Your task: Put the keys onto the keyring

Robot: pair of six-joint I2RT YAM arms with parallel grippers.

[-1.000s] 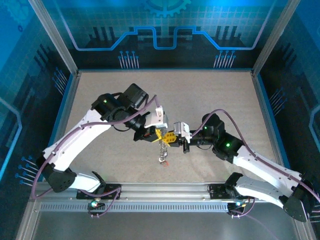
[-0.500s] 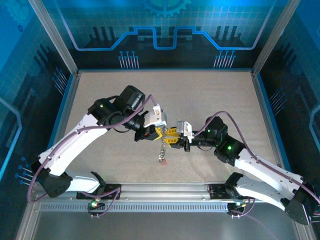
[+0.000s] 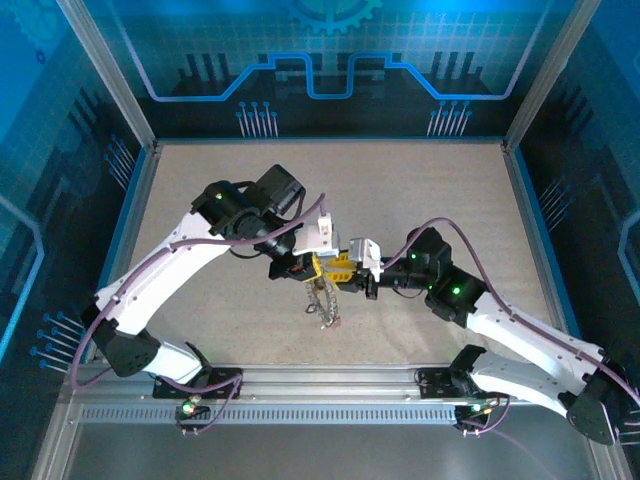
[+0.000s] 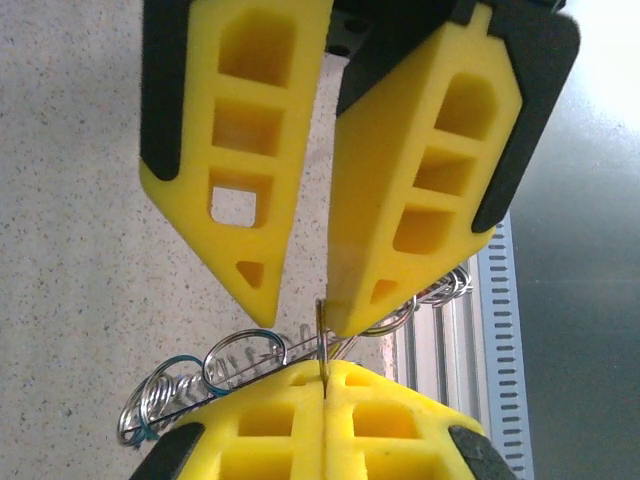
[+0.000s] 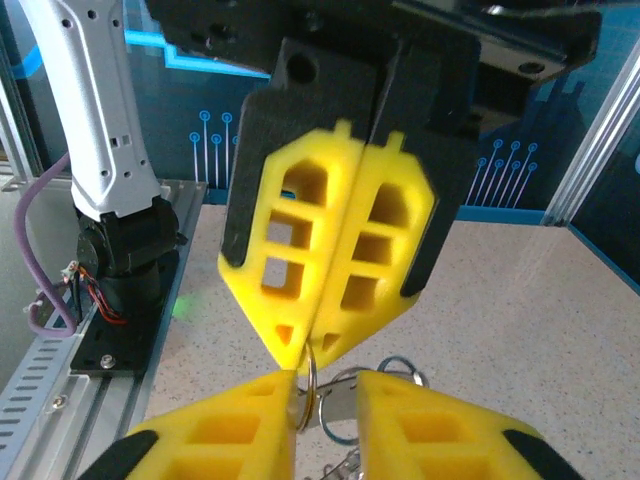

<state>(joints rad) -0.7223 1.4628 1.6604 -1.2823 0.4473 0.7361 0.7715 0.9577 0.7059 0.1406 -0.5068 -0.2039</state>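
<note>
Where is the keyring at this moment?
In the top view the keyring hangs near the table's middle, pinched by the shut left hand, with the open right hand facing it.

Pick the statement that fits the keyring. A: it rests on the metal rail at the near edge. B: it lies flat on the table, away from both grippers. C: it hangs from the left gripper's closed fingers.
C: the left gripper is shut on a wire of the keyring, and its loops dangle below it.
</note>
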